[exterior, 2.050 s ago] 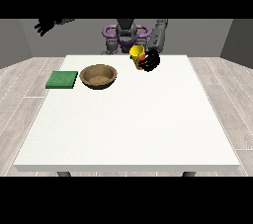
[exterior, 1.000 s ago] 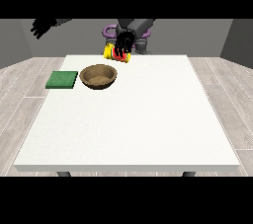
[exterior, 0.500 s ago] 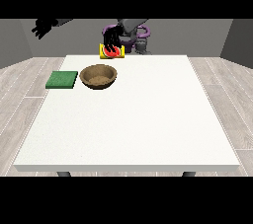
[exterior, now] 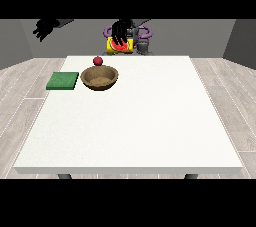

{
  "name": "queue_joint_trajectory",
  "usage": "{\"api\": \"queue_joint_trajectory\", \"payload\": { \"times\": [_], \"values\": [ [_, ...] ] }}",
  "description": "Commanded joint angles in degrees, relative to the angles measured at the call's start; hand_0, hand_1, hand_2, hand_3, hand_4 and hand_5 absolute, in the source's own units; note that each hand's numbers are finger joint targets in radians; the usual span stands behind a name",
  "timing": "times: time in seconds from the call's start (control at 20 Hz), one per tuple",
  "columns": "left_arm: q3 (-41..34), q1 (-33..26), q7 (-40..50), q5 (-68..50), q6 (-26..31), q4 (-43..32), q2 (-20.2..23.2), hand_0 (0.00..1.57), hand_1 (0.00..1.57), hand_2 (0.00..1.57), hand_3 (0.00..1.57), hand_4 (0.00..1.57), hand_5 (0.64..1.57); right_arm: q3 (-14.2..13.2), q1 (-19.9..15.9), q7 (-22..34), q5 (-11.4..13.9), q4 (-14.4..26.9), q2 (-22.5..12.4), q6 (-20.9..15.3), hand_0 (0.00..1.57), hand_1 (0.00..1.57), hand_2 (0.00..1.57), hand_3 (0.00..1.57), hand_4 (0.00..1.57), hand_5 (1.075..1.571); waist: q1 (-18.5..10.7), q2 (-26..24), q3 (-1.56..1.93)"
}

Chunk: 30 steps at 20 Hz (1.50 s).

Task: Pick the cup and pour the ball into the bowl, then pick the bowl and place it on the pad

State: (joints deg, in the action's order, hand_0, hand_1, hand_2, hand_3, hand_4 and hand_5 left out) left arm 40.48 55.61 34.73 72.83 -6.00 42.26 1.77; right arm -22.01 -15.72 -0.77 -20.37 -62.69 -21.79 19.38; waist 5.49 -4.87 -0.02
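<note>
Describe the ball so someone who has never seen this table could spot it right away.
Start at the large white table and look to its far side, towards the view's left, where a brown bowl sits beside a flat green pad. Just behind the bowl's far rim is the ball. It is the only small, round, dark red thing there.

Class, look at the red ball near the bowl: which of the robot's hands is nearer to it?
The left hand. It shows at the view's top middle, wrapped round the yellow cup, just up and right of the ball. The hand at the view's left is raised far off, beyond the table edge.
</note>
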Motion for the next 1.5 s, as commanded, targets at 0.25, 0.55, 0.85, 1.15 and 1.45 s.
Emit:
{"api": "queue_joint_trajectory", "payload": {
  "times": [0.25,0.55,0.85,1.15,1.45],
  "values": [
    [-24.98,-5.64,-12.28,-26.98,-13.11,14.94,5.27,0.64,0.64,0.94,0.67,1.28,1.545,-3.60,1.92,-0.99,-0.11,1.27,-1.51,-3.45,0.00,0.00,0.00,0.13,0.78,1.559,-9.72,0.46,-0.56],
    [-42.75,-4.42,-18.82,-52.14,-6.74,23.63,4.32,0.00,0.00,0.00,0.00,1.09,1.571,-2.69,1.89,-1.88,1.71,1.16,1.01,-7.11,0.00,0.00,0.00,0.00,0.78,1.555,-14.05,2.43,-0.71],
    [-53.84,-6.32,-25.21,-71.73,11.53,26.04,11.41,0.00,0.00,0.00,0.00,1.06,1.566,-2.73,3.59,-5.48,2.12,2.43,5.83,-10.24,0.00,0.00,0.00,0.00,0.72,1.566,-18.67,6.38,-0.19],
    [-59.54,-3.48,-23.85,-78.46,19.27,25.03,19.14,0.00,0.00,0.00,0.00,1.05,1.555,-1.56,0.67,-14.25,3.80,7.56,11.25,-12.85,0.00,0.00,0.00,0.00,0.74,1.567,-18.95,12.89,0.06],
    [-62.12,-10.18,-22.60,-82.90,24.02,26.61,23.62,0.00,0.00,0.00,0.00,0.98,1.552,-2.10,-4.26,-15.52,3.07,16.08,8.15,-10.63,0.00,0.00,0.00,0.00,0.61,1.557,-17.75,11.83,0.06]
  ]
}}
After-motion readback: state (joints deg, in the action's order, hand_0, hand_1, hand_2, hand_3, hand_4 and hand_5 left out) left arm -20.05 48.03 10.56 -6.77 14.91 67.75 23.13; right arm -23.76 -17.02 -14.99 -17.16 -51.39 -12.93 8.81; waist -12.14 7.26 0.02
